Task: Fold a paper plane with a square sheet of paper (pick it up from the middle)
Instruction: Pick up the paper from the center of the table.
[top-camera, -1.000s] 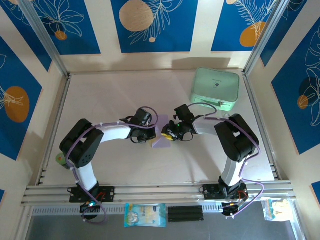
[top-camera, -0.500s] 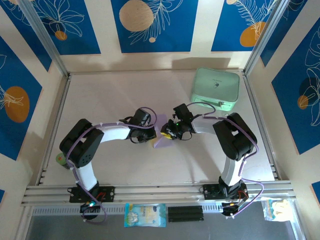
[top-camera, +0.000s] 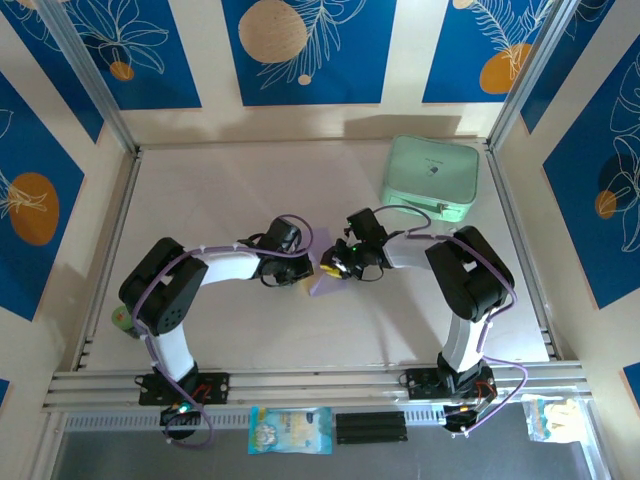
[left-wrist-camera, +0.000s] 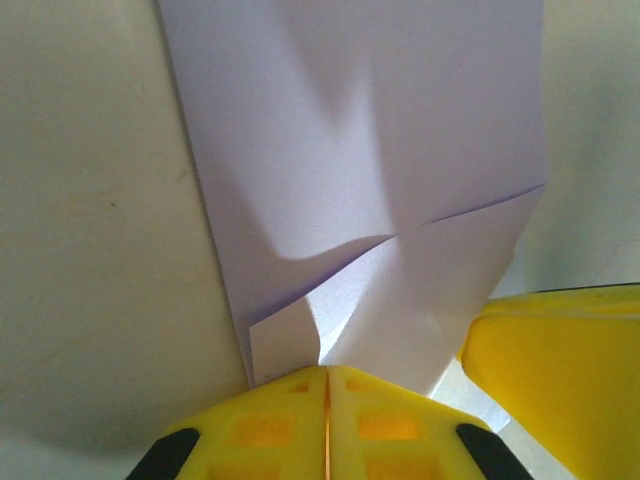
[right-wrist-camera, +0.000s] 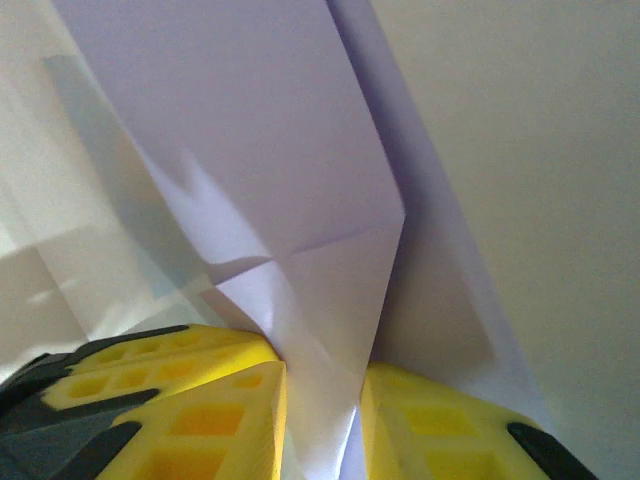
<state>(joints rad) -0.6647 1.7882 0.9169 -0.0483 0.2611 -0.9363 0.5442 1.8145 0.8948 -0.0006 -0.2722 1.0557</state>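
The sheet of paper (top-camera: 321, 283) is pale lilac, partly folded and creased, and lies at the table's middle between both grippers. My left gripper (top-camera: 309, 272) reaches it from the left. In the left wrist view its yellow fingers (left-wrist-camera: 270, 425) are pressed together on a folded edge of the sheet (left-wrist-camera: 380, 150), with my left gripper (left-wrist-camera: 327, 385) shut. My right gripper (top-camera: 331, 268) comes from the right. Its jaws (right-wrist-camera: 322, 425) stand a little apart around a raised fold of the sheet (right-wrist-camera: 270, 150), which fills the gap. The right gripper's finger (left-wrist-camera: 560, 380) also shows beside the paper.
A mint-green rounded case (top-camera: 431, 178) sits at the back right. A small green object (top-camera: 120, 318) lies by the left rail. Metal rails (top-camera: 300, 383) run along the table's front edge, with a printed packet (top-camera: 290, 430) beyond them.
My right gripper has shifted slightly left toward the left gripper and its jaws have narrowed a little on the fold. The left arm has barely moved.
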